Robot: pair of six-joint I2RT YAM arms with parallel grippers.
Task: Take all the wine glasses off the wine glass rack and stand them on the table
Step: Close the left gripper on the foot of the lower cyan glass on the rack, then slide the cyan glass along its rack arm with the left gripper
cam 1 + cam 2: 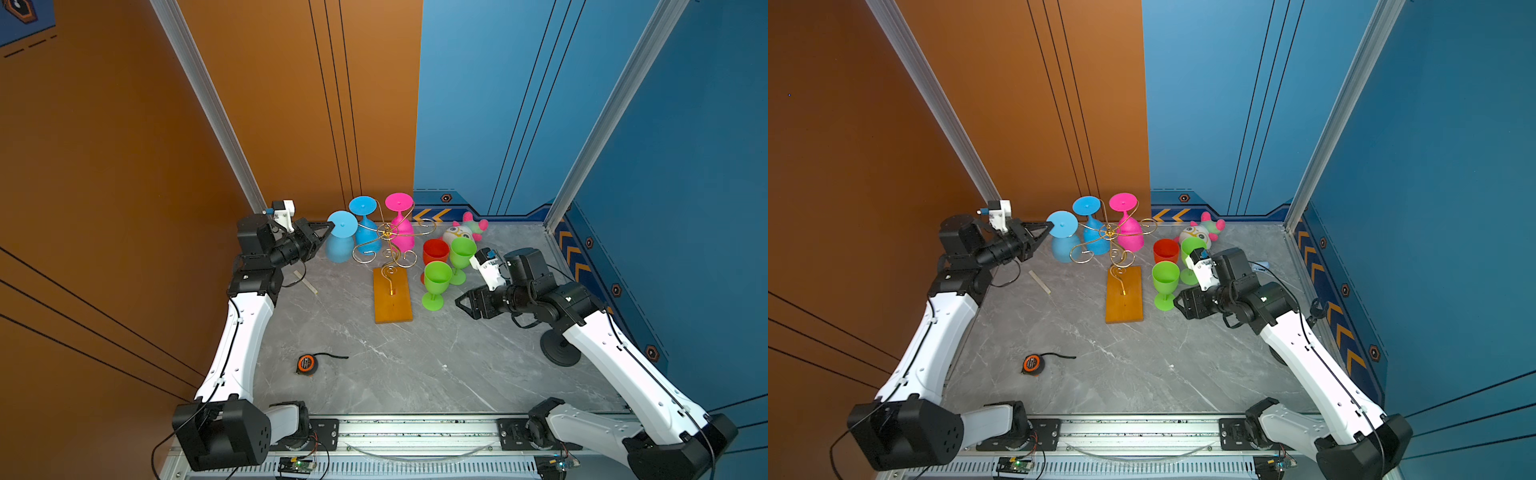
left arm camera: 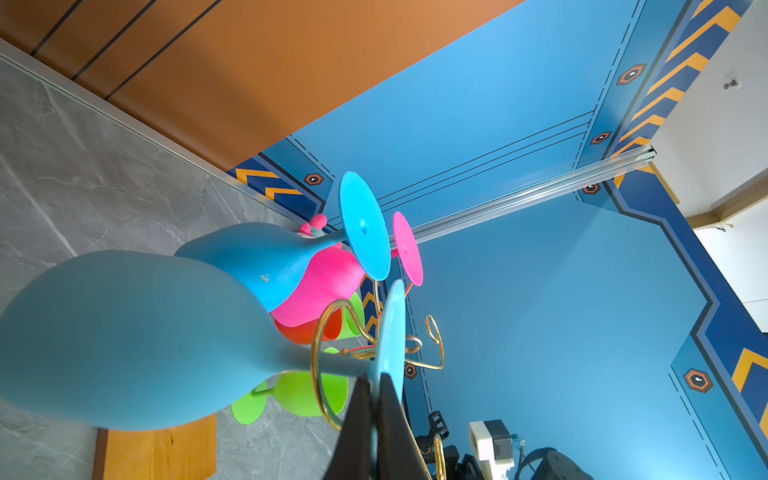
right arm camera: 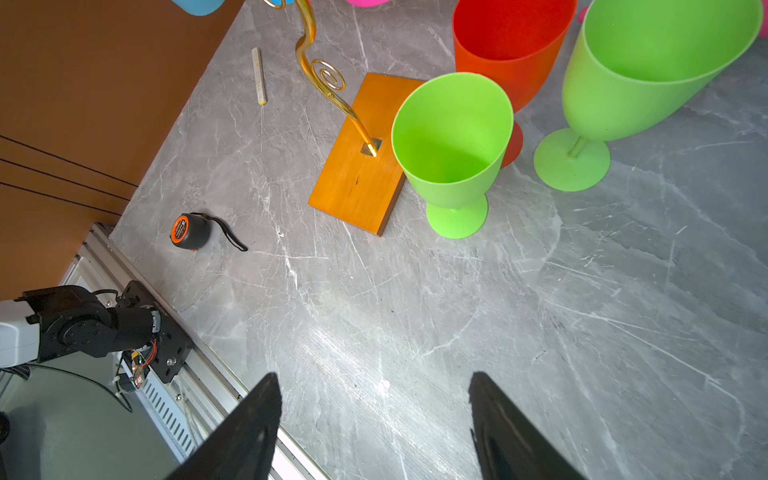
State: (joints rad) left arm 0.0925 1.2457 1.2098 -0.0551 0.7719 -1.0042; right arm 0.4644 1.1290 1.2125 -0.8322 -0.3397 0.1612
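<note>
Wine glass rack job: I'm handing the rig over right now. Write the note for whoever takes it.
Left gripper: shut on the foot rim of the pale blue plastic wine glass, which hangs upside down on the left side of the gold wire wine glass rack.
Right gripper: open, empty, over the grey marble table.
Done: a red plastic glass and two green plastic glasses stand right of the rack.
Left: slide the pale blue glass out of its loop; a darker blue glass and a pink glass hang too.
</note>
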